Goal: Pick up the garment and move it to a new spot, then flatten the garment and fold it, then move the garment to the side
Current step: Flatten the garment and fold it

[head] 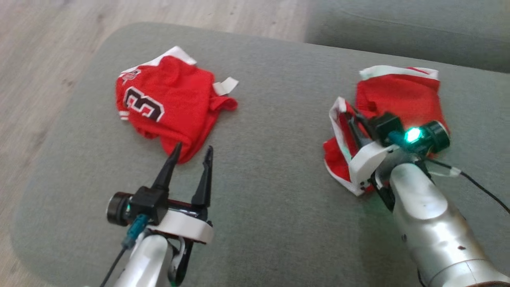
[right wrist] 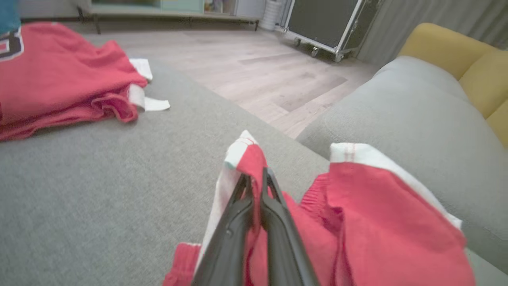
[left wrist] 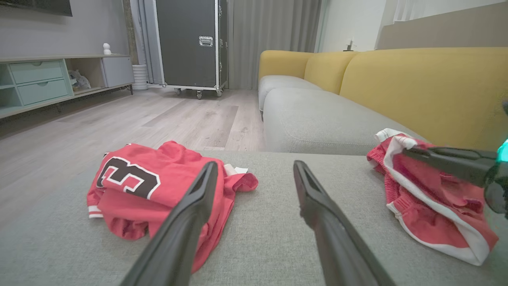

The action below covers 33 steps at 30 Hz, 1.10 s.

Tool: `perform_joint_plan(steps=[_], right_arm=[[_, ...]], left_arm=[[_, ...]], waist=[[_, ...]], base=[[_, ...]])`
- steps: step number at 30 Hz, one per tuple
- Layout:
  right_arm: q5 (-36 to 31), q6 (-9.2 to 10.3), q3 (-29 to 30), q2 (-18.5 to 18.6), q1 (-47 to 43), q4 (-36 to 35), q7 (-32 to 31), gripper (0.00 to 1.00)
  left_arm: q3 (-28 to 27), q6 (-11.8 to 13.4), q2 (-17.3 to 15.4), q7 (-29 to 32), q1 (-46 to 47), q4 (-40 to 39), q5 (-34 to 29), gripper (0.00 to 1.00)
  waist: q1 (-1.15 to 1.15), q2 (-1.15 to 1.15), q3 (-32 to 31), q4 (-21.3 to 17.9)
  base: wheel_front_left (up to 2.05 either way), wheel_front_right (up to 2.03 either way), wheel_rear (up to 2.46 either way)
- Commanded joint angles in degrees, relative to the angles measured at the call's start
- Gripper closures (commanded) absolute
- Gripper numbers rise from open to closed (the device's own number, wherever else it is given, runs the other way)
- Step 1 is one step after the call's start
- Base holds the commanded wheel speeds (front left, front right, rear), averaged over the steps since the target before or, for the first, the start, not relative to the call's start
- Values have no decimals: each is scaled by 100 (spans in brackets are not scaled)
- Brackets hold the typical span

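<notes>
A red garment with white trim (head: 398,95) lies crumpled on the right of the grey cushion (head: 271,187). My right gripper (head: 350,119) is shut on a raised fold at its left edge; in the right wrist view the fingers (right wrist: 238,222) pinch red and white cloth (right wrist: 377,222) between them. The same garment (left wrist: 428,214) and the right gripper's finger (left wrist: 444,159) show at the right of the left wrist view. My left gripper (head: 192,148) stands open, its tips at the near hem of a red jersey with a "3" (head: 167,99), nothing between the fingers (left wrist: 190,214).
The jersey (left wrist: 139,186) (right wrist: 51,79) lies at the cushion's left. Wooden floor (head: 40,59) runs beyond the left and far edges. A second grey seat (left wrist: 317,119) with yellow backrests (left wrist: 428,87) stands behind. A black wheeled case (left wrist: 190,43) stands across the room.
</notes>
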<state>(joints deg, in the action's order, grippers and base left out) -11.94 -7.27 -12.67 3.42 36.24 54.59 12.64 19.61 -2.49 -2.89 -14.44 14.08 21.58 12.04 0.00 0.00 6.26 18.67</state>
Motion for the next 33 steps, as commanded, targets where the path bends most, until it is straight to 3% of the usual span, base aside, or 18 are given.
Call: perform_joint_plan(steps=[1,7,12,18,23,24,25,33], right_arm=[[134,-22,-54,-54,126,-247,100,100],[709,-22,269,-54,-279,-944,223,100],[655,-22,1187,-44,-1008,-1736,233,100],[372,-22,2055,297,-1550,-2155,22,100],[293,-22,2381,461,-1753,-2198,-443,100],[288,-22,2391,470,-1772,-2193,-543,44],[266,-22,2405,481,-1786,-2193,-643,0],[-130,-22,3081,363,-1901,-2709,-1032,0]], left_arm=[[-255,19,-7,-56,175,-204,-48,0],[-475,-4,-47,-56,46,-258,-138,0],[-609,-43,-55,-56,-7,-349,-222,0],[-656,-94,-41,-56,21,-393,-270,0],[-664,-112,-24,-56,36,-375,-255,0],[-663,-116,-21,-56,32,-367,-251,0],[-666,-117,-19,-56,28,-360,-249,0],[-725,-129,-8,-56,-1,-326,-243,0]], waist=[[0,0,-62,-195],[0,0,-198,-904],[0,0,-297,-1545],[0,0,-240,-1911],[0,0,-206,-2032],[0,0,-206,-2050],[0,0,-209,-2068],[0,0,-268,-2184]], base=[[0,0,0],[0,0,0],[0,0,0],[0,0,0],[0,0,0],[0,0,0],[0,0,0],[0,0,0]])
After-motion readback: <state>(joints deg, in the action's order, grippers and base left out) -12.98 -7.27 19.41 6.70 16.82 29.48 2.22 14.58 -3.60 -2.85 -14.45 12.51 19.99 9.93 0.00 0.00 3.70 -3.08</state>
